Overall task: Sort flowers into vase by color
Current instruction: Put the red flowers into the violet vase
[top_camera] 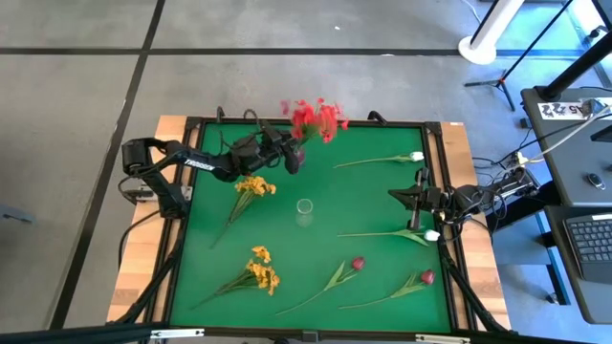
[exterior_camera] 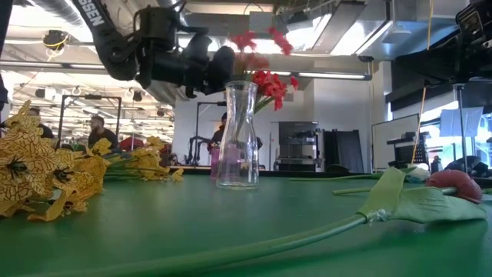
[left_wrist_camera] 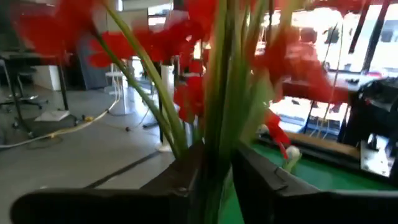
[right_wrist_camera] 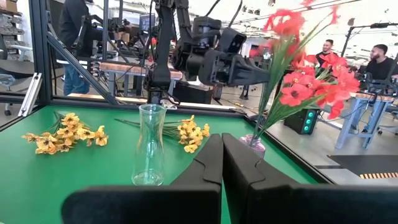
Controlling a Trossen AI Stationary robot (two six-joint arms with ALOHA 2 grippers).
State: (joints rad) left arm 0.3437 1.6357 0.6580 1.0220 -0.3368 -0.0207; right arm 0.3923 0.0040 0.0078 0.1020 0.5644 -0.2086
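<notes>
Fingers (left_wrist_camera: pixel 186 180) of left gripper (top_camera: pixel 294 158) pinching red-bloomed green-stemmed flower bunch (top_camera: pixel 318 118) above green table's (top_camera: pixel 382 191) far edge, right gripper's (top_camera: pixel 419 178) fingers pressing together near right edge, clear glass vase (top_camera: pixel 305 211) standing mid-table.

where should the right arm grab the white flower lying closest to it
Grip the bare green stem mid-length, coming straight down from above. The white flower lies flat beside the right gripper, its stem running across the table, so fingers should straddle the stem; the bud looks crushable.

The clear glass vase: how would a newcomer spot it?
Look to the middle of the green table mat. The clear glass vase stands upright there, empty, with yellow flower bunches beside it. It is the only colorless transparent thing standing among flowers lying flat.
</notes>
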